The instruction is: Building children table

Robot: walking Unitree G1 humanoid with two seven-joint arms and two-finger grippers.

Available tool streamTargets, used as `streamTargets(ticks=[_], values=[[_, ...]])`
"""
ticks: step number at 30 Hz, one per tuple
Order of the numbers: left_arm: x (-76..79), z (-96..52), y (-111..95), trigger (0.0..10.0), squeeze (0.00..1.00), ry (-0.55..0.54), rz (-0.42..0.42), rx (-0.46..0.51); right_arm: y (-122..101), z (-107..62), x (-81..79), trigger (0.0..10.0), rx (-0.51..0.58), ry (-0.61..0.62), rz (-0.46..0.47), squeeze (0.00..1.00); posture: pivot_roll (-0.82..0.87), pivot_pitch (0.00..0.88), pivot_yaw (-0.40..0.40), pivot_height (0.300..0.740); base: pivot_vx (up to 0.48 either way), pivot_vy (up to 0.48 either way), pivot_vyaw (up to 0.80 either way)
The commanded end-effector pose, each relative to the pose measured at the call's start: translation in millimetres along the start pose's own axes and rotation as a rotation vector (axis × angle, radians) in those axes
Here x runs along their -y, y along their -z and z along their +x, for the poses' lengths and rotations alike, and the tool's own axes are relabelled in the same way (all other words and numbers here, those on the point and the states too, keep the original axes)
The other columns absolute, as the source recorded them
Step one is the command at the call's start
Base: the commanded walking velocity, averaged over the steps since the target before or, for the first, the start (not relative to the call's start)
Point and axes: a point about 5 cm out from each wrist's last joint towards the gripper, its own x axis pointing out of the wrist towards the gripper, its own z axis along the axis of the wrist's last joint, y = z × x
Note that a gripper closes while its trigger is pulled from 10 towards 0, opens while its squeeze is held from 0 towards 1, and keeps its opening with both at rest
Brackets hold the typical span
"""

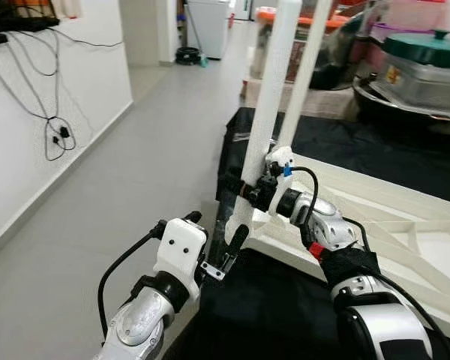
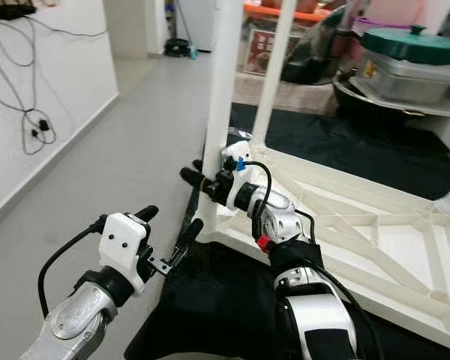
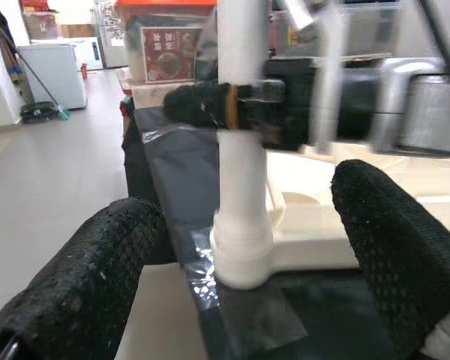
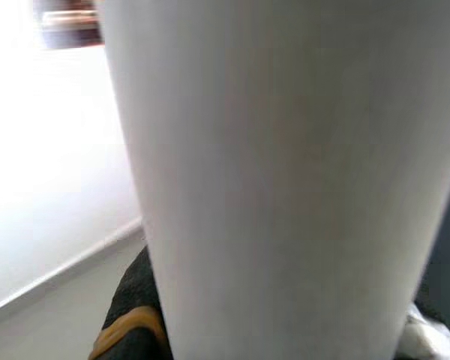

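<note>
The white children's table (image 1: 405, 225) lies upside down on a black cloth (image 1: 270, 307). A white leg (image 1: 266, 112) stands upright in its near left corner socket (image 3: 241, 255), and a second leg (image 1: 304, 75) rises just behind it. My right gripper (image 1: 244, 187) is shut on the near leg a little above the socket; its wrist view has the leg (image 4: 285, 172) up close with a black finger (image 4: 135, 330) at its side. My left gripper (image 1: 214, 229) is open, low and just left of the socket, its fingers (image 3: 82, 277) apart from the leg.
A grey floor (image 1: 135, 172) runs along a white wall with hanging cables (image 1: 56, 135) on the left. Behind the table are a green-lidded pot (image 1: 427, 49), metal pans and an orange-lidded box (image 2: 270, 37). A white appliance (image 1: 208, 26) stands far back.
</note>
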Motion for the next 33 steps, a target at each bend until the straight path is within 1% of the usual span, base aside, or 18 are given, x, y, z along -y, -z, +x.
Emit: streamTargets(ticks=[1,3,4,5,6,7,9,10,11,13,14,20,25,26,28,29,31,33], values=[[0.1,-0.8,2,10.0,0.00,-0.004,0.008,-0.008,5,-12.6,30.7,0.0,-0.008,0.255,-0.011,0.00,0.12,0.000,-0.095,0.740,0.000,0.000,0.00],[0.1,-1.2,3,10.0,0.00,-0.004,0.007,-0.009,16,-30.4,44.3,0.0,-0.024,0.538,-0.064,0.00,0.12,0.000,-0.099,0.740,0.000,0.000,0.00],[0.1,-1.2,3,10.0,0.00,-0.004,0.007,-0.009,16,-30.4,44.3,0.0,-0.024,0.538,-0.064,0.00,0.12,0.000,-0.099,0.740,0.000,0.000,0.00],[0.3,-1.3,3,10.0,0.00,-0.003,0.007,-0.010,20,-38.2,44.0,0.0,-0.030,0.643,-0.076,0.00,0.12,0.000,-0.097,0.740,0.000,0.000,0.00],[0.5,-1.4,3,10.0,0.00,-0.003,0.007,-0.011,24,-41.9,37.5,0.0,-0.048,0.697,-0.074,0.00,0.13,0.000,-0.097,0.740,0.000,0.000,0.00],[0.6,-1.5,4,10.0,0.00,-0.002,0.007,-0.011,26,-41.5,29.6,0.0,-0.059,0.705,-0.069,0.00,0.13,0.000,-0.097,0.740,0.000,0.000,0.00],[0.6,-1.5,4,10.0,0.00,-0.002,0.007,-0.011,26,-41.5,29.6,0.0,-0.059,0.705,-0.069,0.00,0.13,0.000,-0.097,0.740,0.000,0.000,0.00],[0.8,-1.5,4,10.0,0.00,-0.002,0.006,-0.011,28,-37.2,17.4,3.6,-0.056,0.680,-0.041,0.00,0.12,0.000,-0.096,0.740,0.000,0.000,0.00],[1.0,-1.8,4,10.0,0.00,-0.002,0.007,-0.013,26,-32.9,8.4,10.0,-0.032,0.647,-0.053,0.00,0.12,0.000,-0.098,0.740,0.000,0.000,0.00],[1.1,-1.9,5,10.0,0.00,-0.002,0.007,-0.014,24,-30.4,3.3,10.0,-0.013,0.630,-0.065,0.00,0.12,0.000,-0.098,0.740,0.000,0.000,0.00],[1.5,-2.3,5,10.0,0.00,-0.002,0.007,-0.015,17,-25.2,-2.4,10.0,0.037,0.563,-0.085,1.00,0.12,0.000,-0.100,0.740,0.000,0.000,0.00],[1.2,-2.3,6,10.0,0.00,-0.004,0.005,-0.015,3,-20.2,4.8,10.0,0.121,0.532,-0.034,1.00,0.12,0.000,-0.101,0.740,0.000,0.000,0.00],[1.5,-2.0,6,10.0,0.00,-0.003,0.005,-0.014,-2,-21.4,7.2,10.0,0.112,0.545,-0.042,1.00,0.12,0.000,-0.099,0.740,0.000,0.000,0.00],[1.4,-2.0,6,10.0,0.00,-0.003,0.005,-0.014,-6,-11.7,5.5,10.0,0.080,0.251,0.050,0.00,0.12,0.000,-0.096,0.740,0.000,0.000,0.00],[1.5,-1.5,5,10.0,0.00,-0.001,0.006,-0.011,-16,-9.4,-0.1,10.0,0.062,-0.258,0.173,0.00,0.13,0.000,-0.102,0.740,0.000,0.000,0.00],[1.5,-1.5,5,10.0,0.00,-0.001,0.006,-0.011,-16,-9.4,-0.1,10.0,0.062,-0.258,0.173,0.00,0.13,0.000,-0.102,0.740,0.000,0.000,0.00],[1.1,-1.2,4,10.0,0.00,-0.002,0.009,-0.010,-18,-15.3,-2.2,10.0,0.027,-0.495,0.204,0.00,0.13,0.000,-0.103,0.740,0.000,0.000,0.00],[0.5,-1.1,4,10.0,0.00,-0.004,0.012,-0.009,-12,-21.1,-4.9,10.0,-0.032,-0.643,0.190,0.00,0.13,0.000,-0.107,0.740,0.000,0.000,0.00]])
